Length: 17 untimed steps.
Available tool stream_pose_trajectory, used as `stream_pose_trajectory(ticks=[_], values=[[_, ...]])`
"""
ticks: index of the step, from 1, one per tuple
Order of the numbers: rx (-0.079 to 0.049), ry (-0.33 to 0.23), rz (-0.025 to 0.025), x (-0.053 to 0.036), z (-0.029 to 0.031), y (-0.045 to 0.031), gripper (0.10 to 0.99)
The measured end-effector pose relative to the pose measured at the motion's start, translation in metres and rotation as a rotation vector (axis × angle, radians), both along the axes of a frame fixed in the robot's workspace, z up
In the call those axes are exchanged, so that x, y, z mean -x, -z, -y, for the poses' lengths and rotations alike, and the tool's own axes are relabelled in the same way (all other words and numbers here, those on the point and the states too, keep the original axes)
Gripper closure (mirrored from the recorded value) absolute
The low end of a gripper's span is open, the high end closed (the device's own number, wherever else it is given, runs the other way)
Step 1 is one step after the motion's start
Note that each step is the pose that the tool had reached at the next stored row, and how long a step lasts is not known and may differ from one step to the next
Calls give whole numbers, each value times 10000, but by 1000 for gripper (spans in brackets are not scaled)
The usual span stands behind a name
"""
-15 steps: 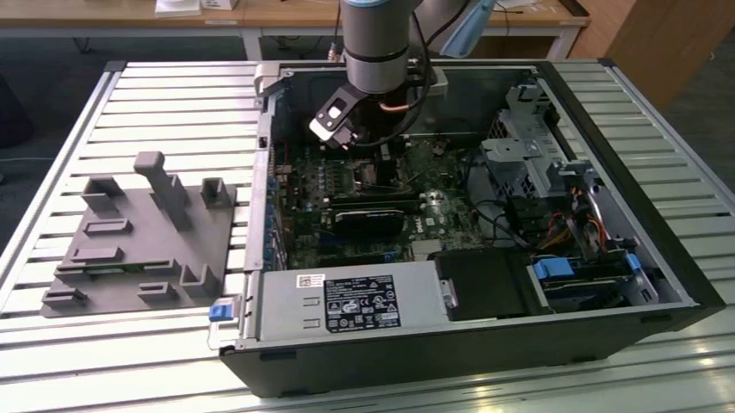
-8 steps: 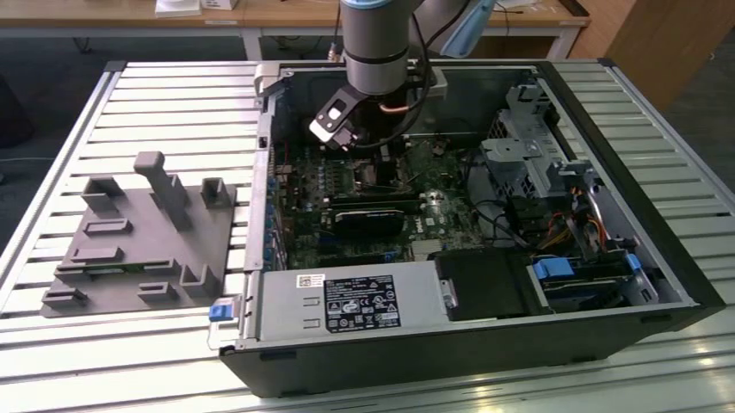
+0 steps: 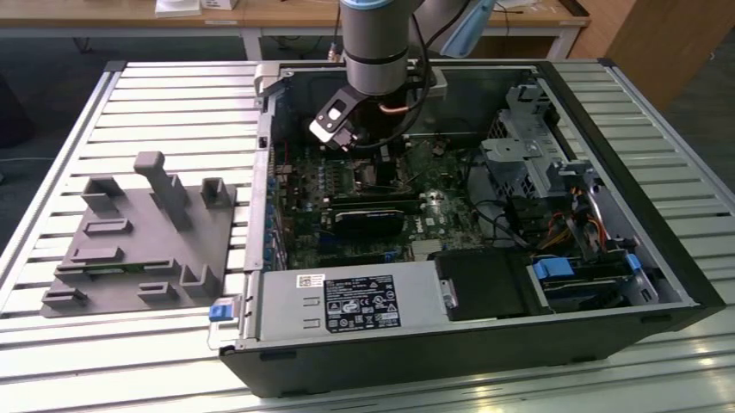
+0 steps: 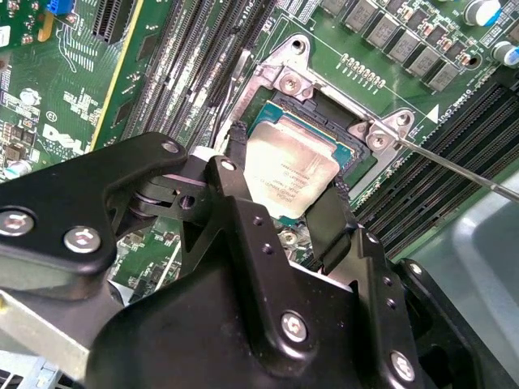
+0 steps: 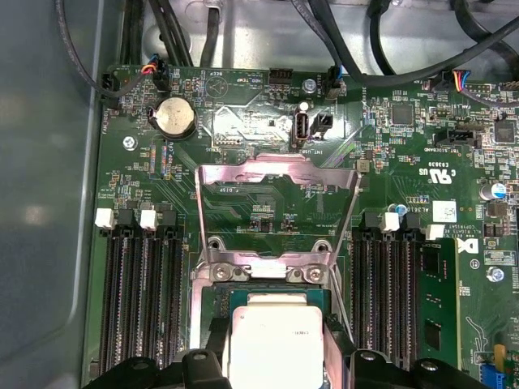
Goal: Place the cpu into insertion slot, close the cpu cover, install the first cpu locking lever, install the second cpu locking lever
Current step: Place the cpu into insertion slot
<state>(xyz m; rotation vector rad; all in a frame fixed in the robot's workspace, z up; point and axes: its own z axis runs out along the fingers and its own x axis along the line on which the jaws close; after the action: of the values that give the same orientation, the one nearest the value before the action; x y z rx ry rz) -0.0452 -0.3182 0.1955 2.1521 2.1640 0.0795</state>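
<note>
In the second wrist view, the black body of the gripper [image 4: 284,194] covers the near edge of the cpu [image 4: 288,166] and that side of the insertion slot [image 4: 312,113]. The slot's pin field lies hidden under the cpu, so it cannot be told whether the cpu sits fully down. Beside the cpu, a thin locking lever [image 4: 454,169] runs off the picture's edge. In the first wrist view the cpu [image 5: 276,340] is cut off by the picture's edge. The memory slots [image 5: 146,300] on either side of it vanish behind the gripper's body. In the exterior view the arm [image 3: 377,43] is cut off by the picture's edge.
</note>
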Motion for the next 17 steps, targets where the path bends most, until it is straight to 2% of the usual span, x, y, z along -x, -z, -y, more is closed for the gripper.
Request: stream_pose_trajectory(ticks=[7, 8, 17], values=[[0, 0, 0, 0, 0, 1, 533], [0, 0, 0, 0, 0, 1, 471], [-1, 0, 0, 0, -8, 2, 471]])
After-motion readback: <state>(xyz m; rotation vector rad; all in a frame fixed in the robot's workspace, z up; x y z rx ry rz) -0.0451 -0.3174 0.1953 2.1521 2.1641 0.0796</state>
